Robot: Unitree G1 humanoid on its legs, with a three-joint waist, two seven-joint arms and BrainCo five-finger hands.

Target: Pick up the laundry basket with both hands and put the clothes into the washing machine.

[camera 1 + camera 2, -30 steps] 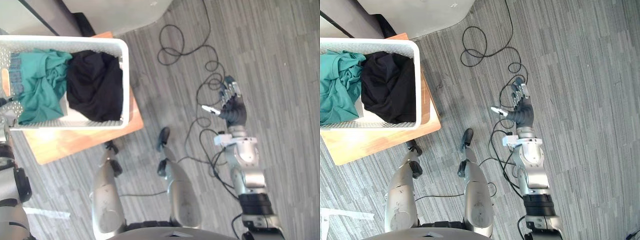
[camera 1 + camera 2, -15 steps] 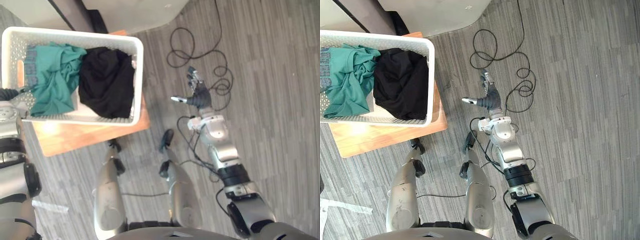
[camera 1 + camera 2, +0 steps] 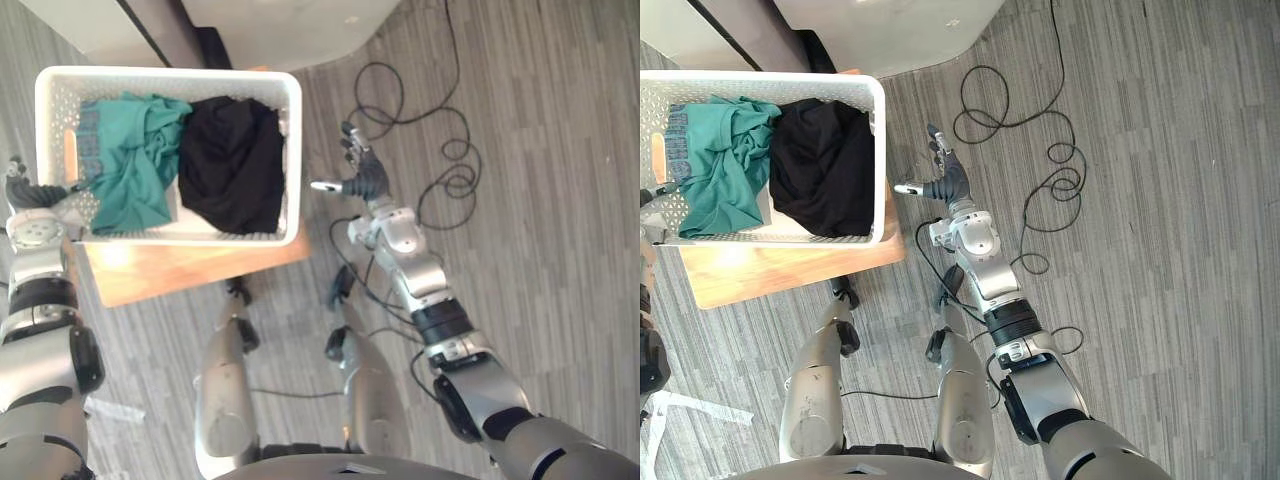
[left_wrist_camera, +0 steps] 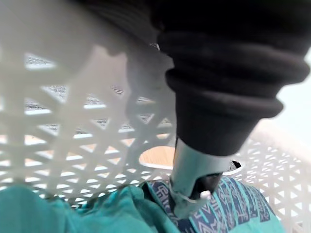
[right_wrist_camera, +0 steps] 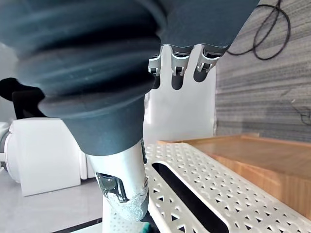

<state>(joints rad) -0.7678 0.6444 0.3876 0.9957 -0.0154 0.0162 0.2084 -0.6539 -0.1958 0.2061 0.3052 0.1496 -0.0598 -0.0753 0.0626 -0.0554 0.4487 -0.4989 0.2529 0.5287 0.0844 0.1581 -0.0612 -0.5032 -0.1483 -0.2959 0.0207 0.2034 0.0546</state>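
On the small wooden table (image 3: 190, 268), the white perforated laundry basket (image 3: 293, 150) stands lengthwise, leaving a bare strip of wood along the table's near edge. A green garment (image 3: 135, 170) fills the basket's left half and a black garment (image 3: 235, 165) its right half; the two touch at the middle. A blue patterned band (image 4: 228, 209) lies at the green garment's left end, next to the handle slot. The left hand (image 3: 28, 195) sits against the basket's left end wall; it has not closed on the wall. The right hand (image 3: 366, 178) hangs just beside the basket's right end wall, off the table's right edge, with fingers (image 5: 178, 76) straight and spread and the thumb pointing at the wall, holding nothing. A pale rounded cabinet (image 3: 290, 20) stands beyond the table's far edge.
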